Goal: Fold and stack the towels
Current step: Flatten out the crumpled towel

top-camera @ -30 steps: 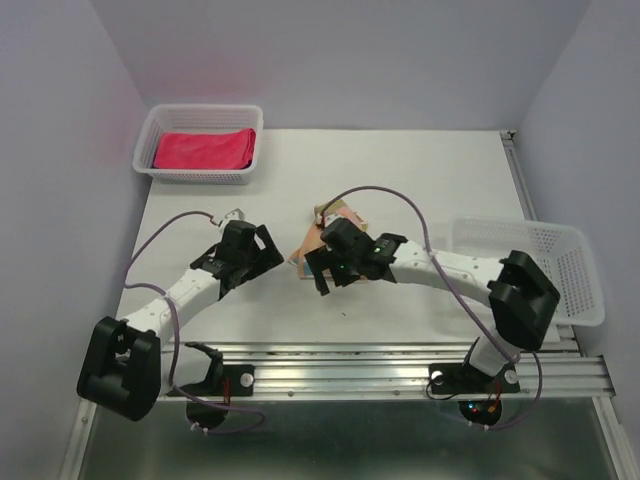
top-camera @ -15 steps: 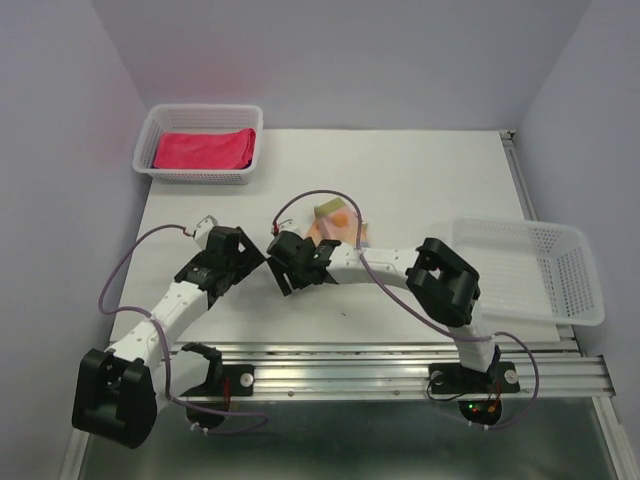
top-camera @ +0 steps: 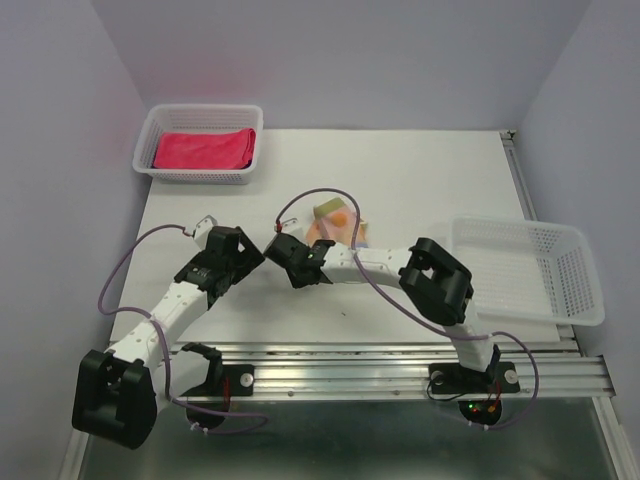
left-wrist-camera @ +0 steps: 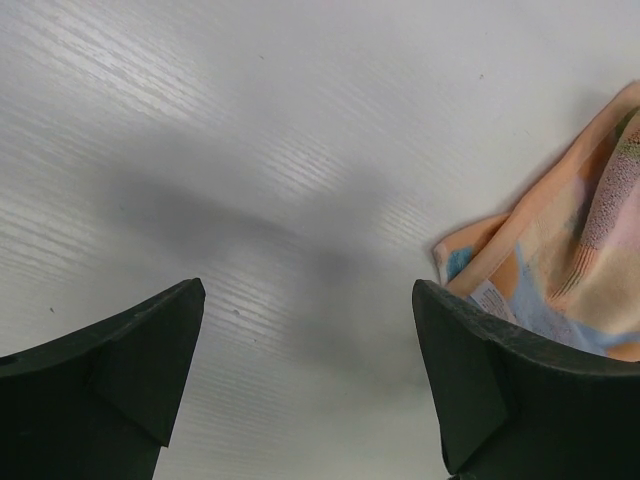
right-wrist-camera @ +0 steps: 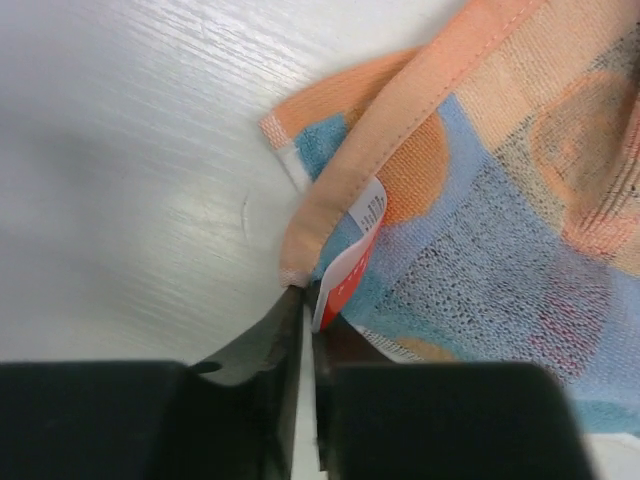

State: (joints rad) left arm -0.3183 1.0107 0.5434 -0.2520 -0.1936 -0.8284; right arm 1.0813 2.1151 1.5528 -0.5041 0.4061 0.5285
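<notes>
A patterned towel [top-camera: 336, 220] in light blue, orange and white lies crumpled mid-table. My right gripper [top-camera: 284, 254] sits at its left corner. In the right wrist view the jaws [right-wrist-camera: 305, 295] are nearly together, pinching the towel's [right-wrist-camera: 480, 180] orange hem beside a white and red label [right-wrist-camera: 352, 250]. My left gripper [top-camera: 246, 250] hovers just left of it, open, over bare table [left-wrist-camera: 308, 290], with the towel's corner [left-wrist-camera: 570, 260] past its right finger. A pink-red towel [top-camera: 205, 148] lies folded in the far-left basket.
A white mesh basket [top-camera: 200, 108] stands at the back left. A second, empty white basket [top-camera: 530, 270] overhangs the table's right edge. Purple cables loop above both forearms. A metal rail runs along the near edge.
The right gripper swung left off the top of the patterned towel to its left corner and closed its jaws there. The left arm drew back to the left, staying open.
</notes>
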